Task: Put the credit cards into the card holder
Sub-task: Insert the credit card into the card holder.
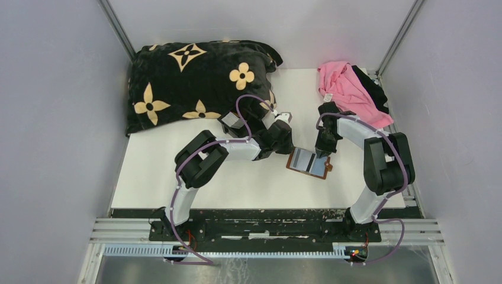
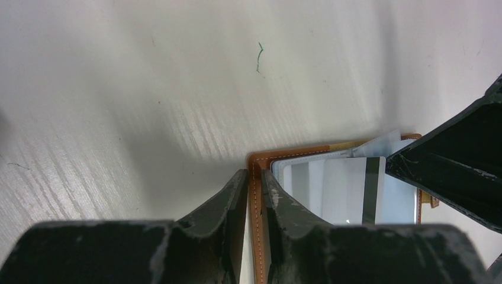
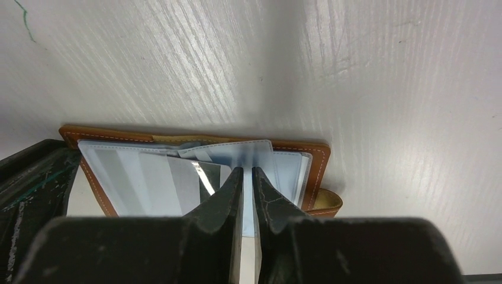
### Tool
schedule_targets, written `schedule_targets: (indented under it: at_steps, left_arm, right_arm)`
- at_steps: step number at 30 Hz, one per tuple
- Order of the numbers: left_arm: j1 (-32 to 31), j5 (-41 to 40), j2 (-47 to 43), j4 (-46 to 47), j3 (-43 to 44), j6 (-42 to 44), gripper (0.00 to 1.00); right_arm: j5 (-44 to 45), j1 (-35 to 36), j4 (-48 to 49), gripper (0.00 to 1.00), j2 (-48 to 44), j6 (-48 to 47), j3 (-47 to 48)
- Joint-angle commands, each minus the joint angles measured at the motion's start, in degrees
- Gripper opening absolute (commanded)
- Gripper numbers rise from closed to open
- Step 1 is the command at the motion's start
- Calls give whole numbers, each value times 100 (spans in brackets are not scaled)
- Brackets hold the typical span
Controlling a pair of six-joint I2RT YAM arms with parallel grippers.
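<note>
OK, the card holder [image 1: 308, 163] lies open, inside up, on the table [image 1: 177, 171], between the two grippers. The left gripper [image 2: 254, 177] is at the holder's left edge, fingers nearly together with the stitched leather rim pinched between them, so I read it as the anchor. The right gripper [image 3: 247, 173] is over the holder's right half, near the snap tab [image 3: 328, 204], closed to a slit on something thin and pale. I take that as one of the clear sleeves, not the end of the card [image 2: 340, 192] with the dark stripe. That card lies across the holder's inner face, not seated in a pocket as far as I can see. My call: the step in hand is feeding the card in. I'd hold the left pinch firm so the holder can't slide, bring the card low and flat to the holder's face, get its leading edge under the sleeve lip first, then push slowly along the pocket line. The risk is the sleeve buckling or the card riding over it.
</note>
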Motion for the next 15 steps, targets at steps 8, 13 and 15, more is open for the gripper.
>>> schedule_targets:
  at_steps: [8,13,15]
  left_arm:
    - [-26,-229,511,-2145,-696,395,26]
    - [-32,-230,428,-2117,-844,395,26]
    - [-29,-218,402,-2089,-923,392,26]
  right_arm:
    - [163,80,-35,16,-504,-8,-92]
    - [128,183,24,16,-577,58,-265]
    - [128,232,37,16,-590,83,-341]
